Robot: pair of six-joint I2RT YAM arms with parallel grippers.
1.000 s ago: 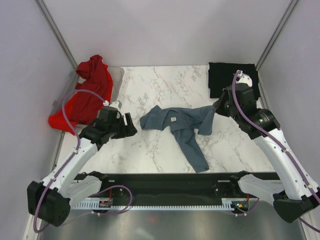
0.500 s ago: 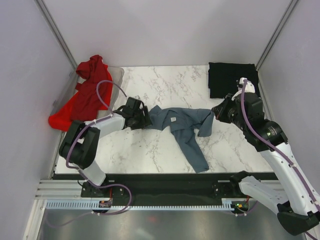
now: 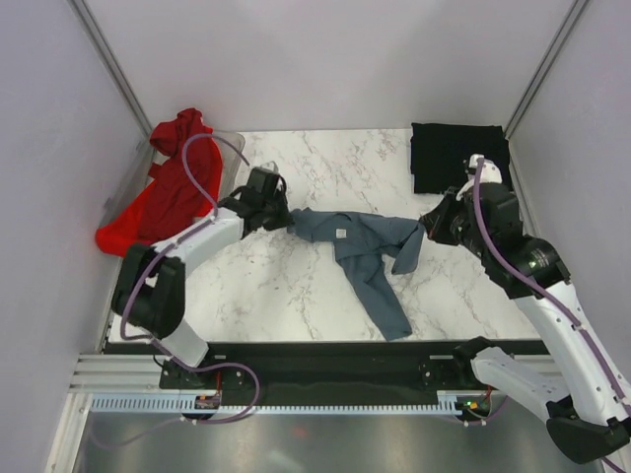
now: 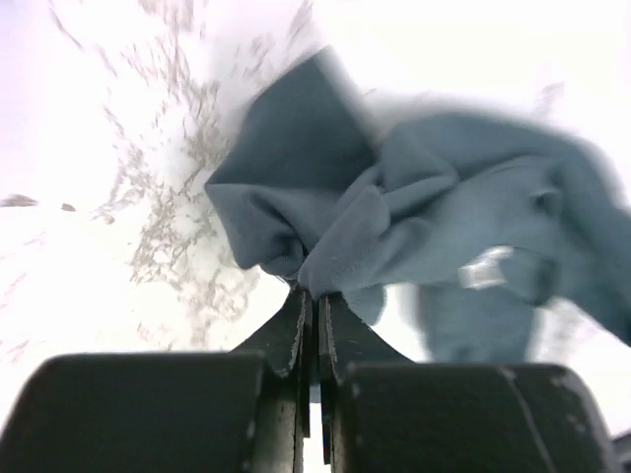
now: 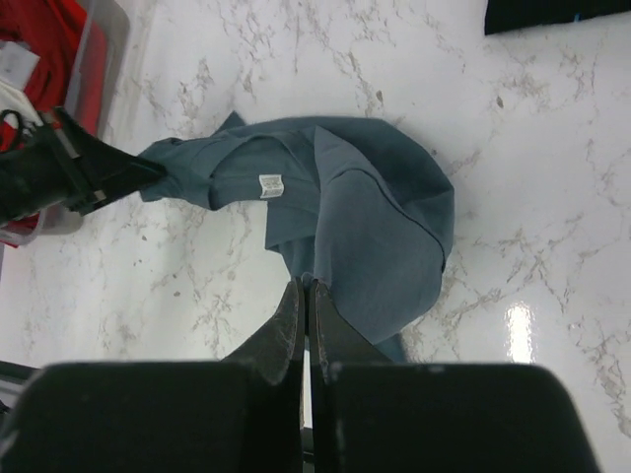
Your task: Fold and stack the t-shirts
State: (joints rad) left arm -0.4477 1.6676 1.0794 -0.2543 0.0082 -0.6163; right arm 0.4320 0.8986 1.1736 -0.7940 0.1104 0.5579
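left arm: folded back hard at the elbow near its base, with the forearm stretched up and to the right across the surface, so the wrist ended up at the left end of the blue-grey shirt

left claw: pinched tight on a bunched fold of the blue-grey shirt. In the wrist cam the left claw showed its fingers pressed together with the cloth gathered right at the tips

right arm: came up along the right side from its base, then the wrist bent inward and pointed left toward the middle of the surface

right claw: fingers together, clamped on the right end of the blue-grey shirt. In its own cam the right claw had the fabric running right down into the tips

blue-grey shirt: middle of the surface, strung out sideways between the two claws. It was pretty crumpled, with one long part trailing down toward the near edge

white tag: facing up, near the shirt's middle

black shirt: lying flat in the far right corner, well apart from the blue-grey one, just beyond the right wrist

red shirt: heaped at the far left, draped over the clear bin and spilling off the surface's left edge
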